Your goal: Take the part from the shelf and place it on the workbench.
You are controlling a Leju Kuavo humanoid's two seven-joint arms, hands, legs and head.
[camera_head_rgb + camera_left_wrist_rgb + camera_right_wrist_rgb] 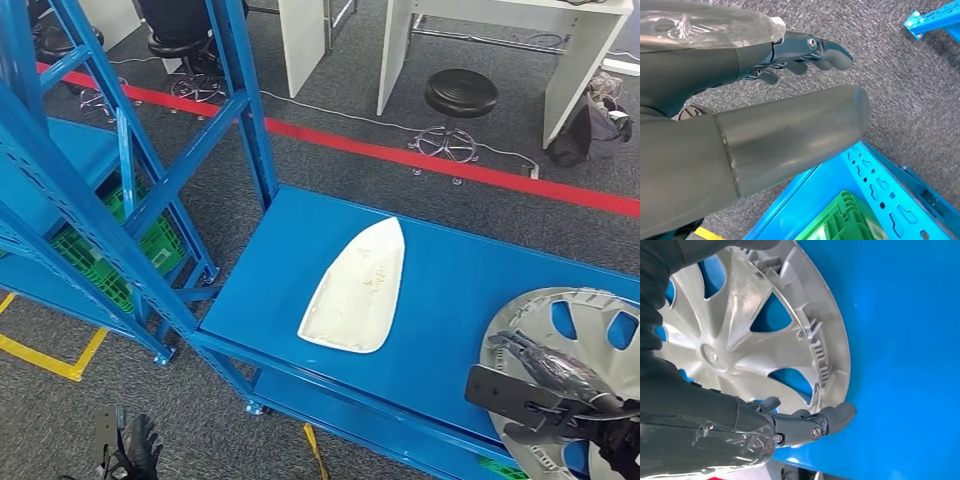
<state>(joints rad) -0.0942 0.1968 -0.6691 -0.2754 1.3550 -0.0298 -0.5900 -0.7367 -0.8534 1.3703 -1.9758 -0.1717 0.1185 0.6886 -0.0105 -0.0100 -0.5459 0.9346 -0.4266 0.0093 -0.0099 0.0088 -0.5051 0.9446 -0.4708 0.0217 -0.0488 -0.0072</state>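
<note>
The silver hubcap (581, 340) lies flat at the right edge of the blue shelf (453, 290). The right robot hand (806, 422) rests over it, fingers extended along its rim, gripping nothing. The left robot hand (806, 52) hangs empty, fingers apart, above the carpet (904, 90). A white panel (358, 290) lies mid-shelf.

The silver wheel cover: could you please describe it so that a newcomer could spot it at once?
Start at the blue shelf deck in the head view. Two parts lie on it: a white pointed panel near the middle, and the silver wheel cover at the right end, under the right hand. It alone is round, spoked, with openings showing blue.
</note>
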